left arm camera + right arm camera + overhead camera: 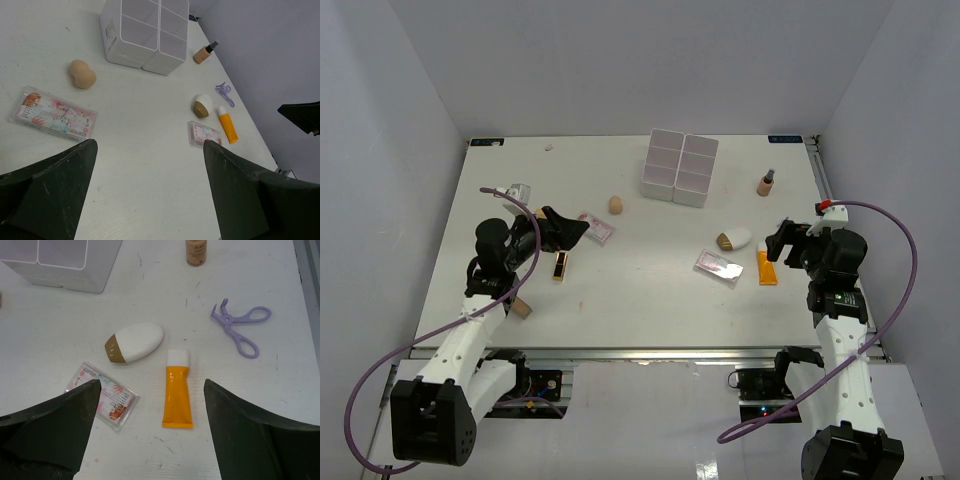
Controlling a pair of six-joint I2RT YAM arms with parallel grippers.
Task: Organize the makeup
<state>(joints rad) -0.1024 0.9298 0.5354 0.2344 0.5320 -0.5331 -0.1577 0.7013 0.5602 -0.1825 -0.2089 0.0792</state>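
The makeup lies scattered on the white table (650,300). A beige egg sponge (616,205) and a pink flat packet (597,228) lie left of centre. A black-gold lipstick (560,266) and a tan wedge (523,309) lie near the left arm. A white-gold piece (733,239), a second pink packet (718,265) and an orange tube (767,268) lie at the right. A tan dark-capped bottle (766,183) stands further back. My left gripper (570,230) is open and empty above the table near the first packet (53,113). My right gripper (780,242) is open and empty over the orange tube (178,395).
The white multi-compartment box (678,168) stands at the back centre. A purple eyelash curler (242,325) lies right of the white-gold piece (135,342). A small clear item (520,190) lies at the far left. Grey walls close in on both sides.
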